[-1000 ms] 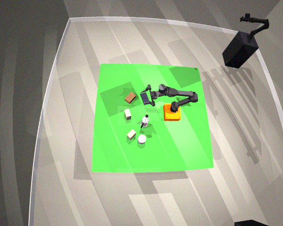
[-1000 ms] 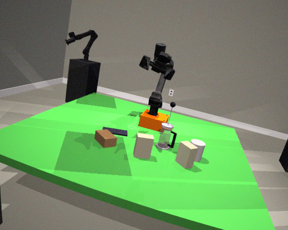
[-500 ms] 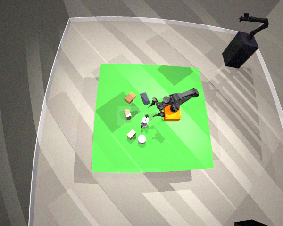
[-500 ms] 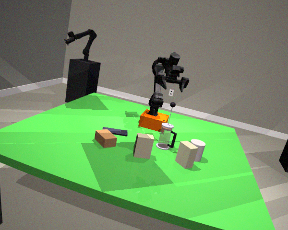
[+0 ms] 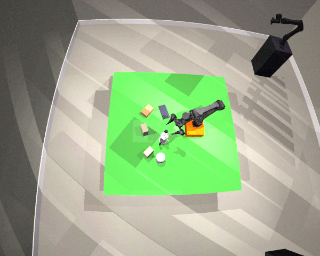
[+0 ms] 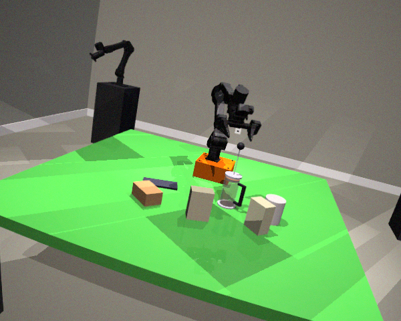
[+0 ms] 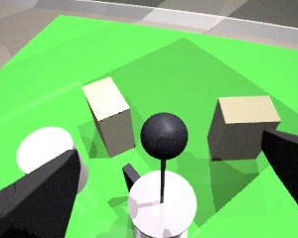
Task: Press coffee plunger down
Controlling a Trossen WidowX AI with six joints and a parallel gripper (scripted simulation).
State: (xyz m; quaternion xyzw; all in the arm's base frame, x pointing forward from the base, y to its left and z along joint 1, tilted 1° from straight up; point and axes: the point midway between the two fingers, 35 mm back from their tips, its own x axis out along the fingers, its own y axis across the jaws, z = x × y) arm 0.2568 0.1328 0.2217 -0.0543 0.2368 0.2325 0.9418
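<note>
The coffee press (image 5: 163, 138) (image 6: 229, 191) stands upright on the green table, a clear glass body with a white lid (image 6: 233, 176) (image 7: 162, 210) and a black handle (image 6: 242, 194). Its black plunger knob (image 5: 166, 131) (image 6: 240, 146) (image 7: 164, 136) stands high above the lid on a thin rod, so the plunger is up. My gripper (image 5: 169, 128) (image 6: 239, 138) (image 7: 172, 148) is open and empty. Its fingers are wide apart, above and close to the knob. In the wrist view the knob shows between the two fingers, with no contact visible.
A white cylinder (image 5: 160, 157) (image 6: 278, 207) (image 7: 45, 146) and a beige block (image 5: 148, 151) (image 6: 258, 215) (image 7: 106, 99) stand on the handle side. Another beige block (image 5: 144, 129) (image 6: 200, 203) (image 7: 248, 109), an orange-brown box (image 5: 147, 110) (image 6: 147, 193) and a dark flat slab (image 5: 164, 111) (image 6: 162, 183) are also near.
</note>
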